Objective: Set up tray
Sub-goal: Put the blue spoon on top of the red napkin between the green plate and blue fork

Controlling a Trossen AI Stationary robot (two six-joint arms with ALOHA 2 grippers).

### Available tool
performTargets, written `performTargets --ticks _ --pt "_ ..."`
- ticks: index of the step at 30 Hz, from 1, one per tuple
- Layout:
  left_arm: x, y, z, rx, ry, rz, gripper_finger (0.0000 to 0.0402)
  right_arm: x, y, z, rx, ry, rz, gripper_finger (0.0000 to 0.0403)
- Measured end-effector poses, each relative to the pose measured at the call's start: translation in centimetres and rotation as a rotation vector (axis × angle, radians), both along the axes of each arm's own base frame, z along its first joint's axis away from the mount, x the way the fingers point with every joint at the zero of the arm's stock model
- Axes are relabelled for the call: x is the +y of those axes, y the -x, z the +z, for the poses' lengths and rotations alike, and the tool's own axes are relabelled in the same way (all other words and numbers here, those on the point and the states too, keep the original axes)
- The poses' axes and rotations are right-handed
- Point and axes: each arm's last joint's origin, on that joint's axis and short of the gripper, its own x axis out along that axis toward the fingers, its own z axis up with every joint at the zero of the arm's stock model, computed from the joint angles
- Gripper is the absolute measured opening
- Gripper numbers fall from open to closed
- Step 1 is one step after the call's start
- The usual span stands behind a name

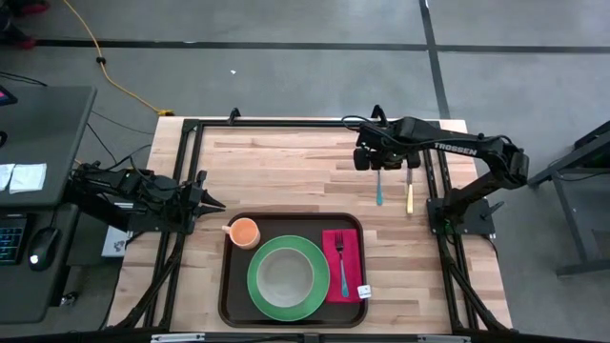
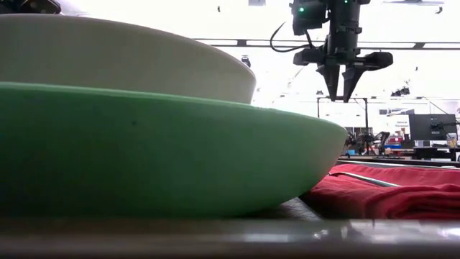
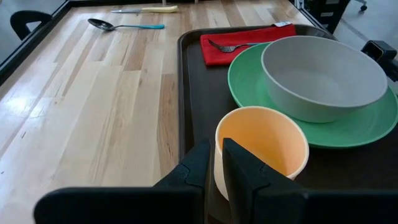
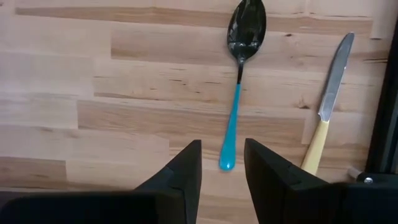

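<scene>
the tray (image 1: 229, 286) sits at the near edge of the table (image 1: 286, 171), carrying a green plate (image 1: 259, 291) with a grey bowl (image 1: 284, 276), an orange cup (image 1: 244, 232) and a red napkin (image 1: 351, 276) with a fork (image 1: 340, 259). beyond the tray, the right claw (image 1: 380, 162) hangs above a blue-handled spoon (image 1: 378, 190), fingers narrowly parted, a knife (image 1: 410, 193) just beside. the left claw (image 1: 215, 203) waits near the tray's cup corner, nearly closed, holding nothing.

From table height, the green plate (image 2: 165, 151) and bowl (image 2: 108, 57) run off the frame's edge and hide most of my left claw. My left wrist view cuts off the plate's rim.
</scene>
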Motion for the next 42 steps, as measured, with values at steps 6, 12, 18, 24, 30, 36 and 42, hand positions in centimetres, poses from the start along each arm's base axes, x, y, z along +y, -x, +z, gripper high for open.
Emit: performTargets --ticks 6,12,18,24,30,36,42 --pt "0.0 0.0 0.0 0.000 0.000 0.000 0.0074 -0.8 0.5 -1.6 0.021 -0.022 0.005 0.0099" --pt "0.0 0.0 0.0 0.000 0.000 0.000 0.0074 -1.6 0.9 -3.9 -0.021 -0.066 -0.009 0.0099" --pt "0.0 0.0 0.0 0.000 0.000 0.000 0.0074 -2.1 1.4 -6.6 -0.069 -0.108 0.006 0.0099" --pt "0.0 0.0 0.0 0.000 0.010 0.005 0.0074 -2.4 2.1 -8.3 -0.058 -0.111 0.008 0.0099" --pt "0.0 0.0 0.0 0.001 0.023 0.011 0.0074 -2.4 2.3 -8.8 -0.065 -0.115 0.015 0.0099" --pt "0.0 0.0 0.0 0.001 0.023 0.011 0.0074 -2.7 1.8 -8.7 -0.112 -0.078 0.040 0.0099" --pt "0.0 0.0 0.0 0.001 0.023 0.011 0.0074 -2.7 1.8 -8.7 -0.109 -0.075 0.056 0.0099"
